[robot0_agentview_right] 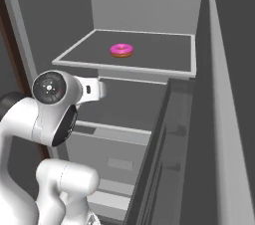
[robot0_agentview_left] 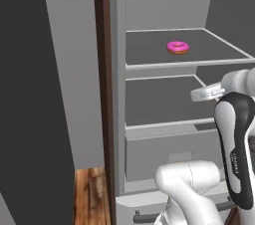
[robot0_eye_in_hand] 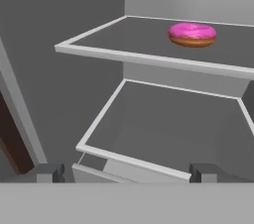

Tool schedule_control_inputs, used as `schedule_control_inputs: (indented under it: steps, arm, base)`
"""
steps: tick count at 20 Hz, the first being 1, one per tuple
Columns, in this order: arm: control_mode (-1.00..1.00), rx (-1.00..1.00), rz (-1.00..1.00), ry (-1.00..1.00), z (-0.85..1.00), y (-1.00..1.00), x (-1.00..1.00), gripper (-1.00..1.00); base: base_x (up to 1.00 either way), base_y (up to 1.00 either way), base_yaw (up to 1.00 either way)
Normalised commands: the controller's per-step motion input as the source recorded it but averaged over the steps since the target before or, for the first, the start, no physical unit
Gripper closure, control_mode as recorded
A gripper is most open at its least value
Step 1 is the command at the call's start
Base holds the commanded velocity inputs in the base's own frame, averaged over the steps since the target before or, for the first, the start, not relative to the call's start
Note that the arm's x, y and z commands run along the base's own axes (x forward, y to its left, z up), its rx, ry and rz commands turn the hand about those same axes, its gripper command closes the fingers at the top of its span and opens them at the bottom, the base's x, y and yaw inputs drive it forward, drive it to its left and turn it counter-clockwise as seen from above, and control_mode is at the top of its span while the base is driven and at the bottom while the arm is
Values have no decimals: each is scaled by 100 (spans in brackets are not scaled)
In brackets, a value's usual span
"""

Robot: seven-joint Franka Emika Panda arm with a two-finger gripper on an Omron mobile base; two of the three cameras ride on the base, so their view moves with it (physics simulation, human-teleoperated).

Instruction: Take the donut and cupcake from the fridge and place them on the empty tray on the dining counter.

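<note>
1. Pink-iced donut (robot0_agentview_left: 177, 47) seen in the left base view, flat on the upper shelf (robot0_agentview_left: 149, 50) of the open fridge (robot0_agentview_left: 164, 0), toward the middle of it and well back from the front edge. Placed there as stored food, icing up, free on every side, so easy to approach from the front. Below it a second grey shelf (robot0_agentview_left: 159, 102), bare, then a closed drawer front (robot0_agentview_left: 164, 157). White arm (robot0_agentview_left: 234, 134) rising at lower right, wrist level with the lower shelf, so lower than the donut and apart from it. Dark brown panel edge (robot0_agentview_left: 103, 69) left of the fridge, a strip of wooden floor (robot0_agentview_left: 89, 194) below. No cupcake made out.

2. Grey interior again in the right base view: donut (robot0_agentview_right: 121, 50) on the upper shelf (robot0_agentview_right: 149, 52), nearer its left half. Opened fridge door (robot0_agentview_right: 224, 119) swung out at right, its inner racks edge-on. Arm elbow (robot0_agentview_right: 50, 89) at left, pointing in toward the compartment.

3. Grey shelves once more in the hand view, looking into the fridge from just outside. Donut (robot0_eye_in_hand: 192, 34) up and to the right of centre, on the upper shelf (robot0_eye_in_hand: 109, 37); lower shelf (robot0_eye_in_hand: 163, 124) straight ahead. Tool (robot0_eye_in_hand: 126, 172) spread wide, its two dark tips at the bottom corners, holding nothing, touching nothing. Judged: reach under way, with a lift and a shift right needed before closing round the ring; shelf lip a likely thing to clip.
</note>
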Motion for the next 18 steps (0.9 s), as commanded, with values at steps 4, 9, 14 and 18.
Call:
schedule_control_inputs:
  steps: [4, 9, 14, 18]
  arm:
    - [-100, -4, 0, 0, 49, -6, -16, -100]
    - [-100, -5, 0, 0, 41, -7, 0, -100]
    - [-100, -1, 0, 0, 45, 0, 0, -100]
    - [-100, 0, 0, 0, 31, 0, 18, -100]
  base:
    - [0, 0, 0]
    - [0, 0, 0]
    - [0, 0, 0]
    - [0, 0, 0]
